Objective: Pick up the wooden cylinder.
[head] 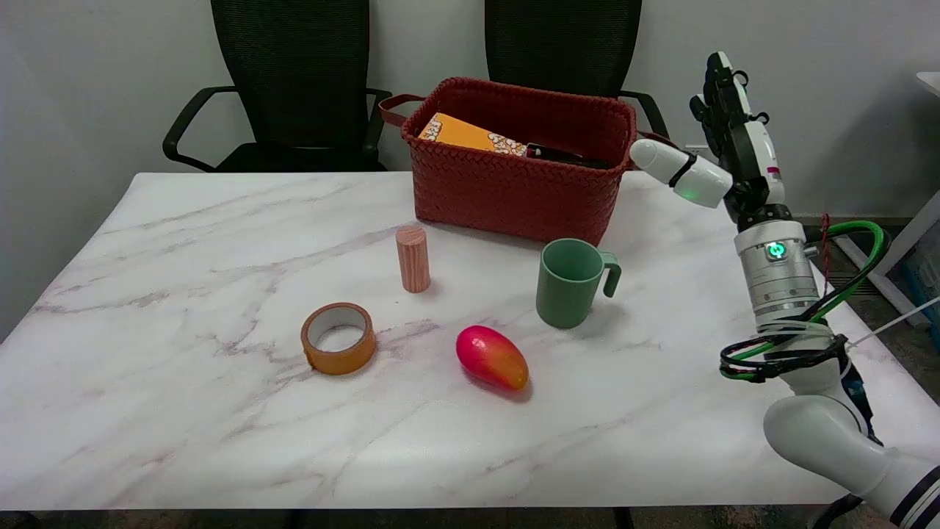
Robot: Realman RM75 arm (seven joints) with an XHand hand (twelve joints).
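Wooden cylinder: the wooden cylinder [413,258] stands upright on the table's middle, in front of the basket's left corner, and nothing touches it.
My right hand: my right hand [723,143] is raised in the air at the right side, above the table's far right edge, well apart from the cylinder. It holds nothing. The thumb [679,170] sticks out to the left toward the basket, apart from the other fingers, which point up. Those fingers I see edge-on, so I cannot tell how far they are spread from one another.
My right arm: it rises from the lower right corner, with the wrist upright and a green light on it; black and green cables loop round the forearm.
Tape roll: an orange-brown tape roll [338,338] lies flat, near the cylinder, on its near left side.
Mango: a red and orange mango [491,357] lies on its side, nearer to the camera than the cylinder and to its right.
Mug: a green mug [569,283] stands upright to the cylinder's right, handle turned right, just in front of the basket's right corner.
Basket: a red woven basket [507,187] sits at the far side of the table, with a yellow box [463,134] and something dark inside.
Table: white marble-patterned table [183,411].
Chairs: two black chairs [294,81] stand behind the table.
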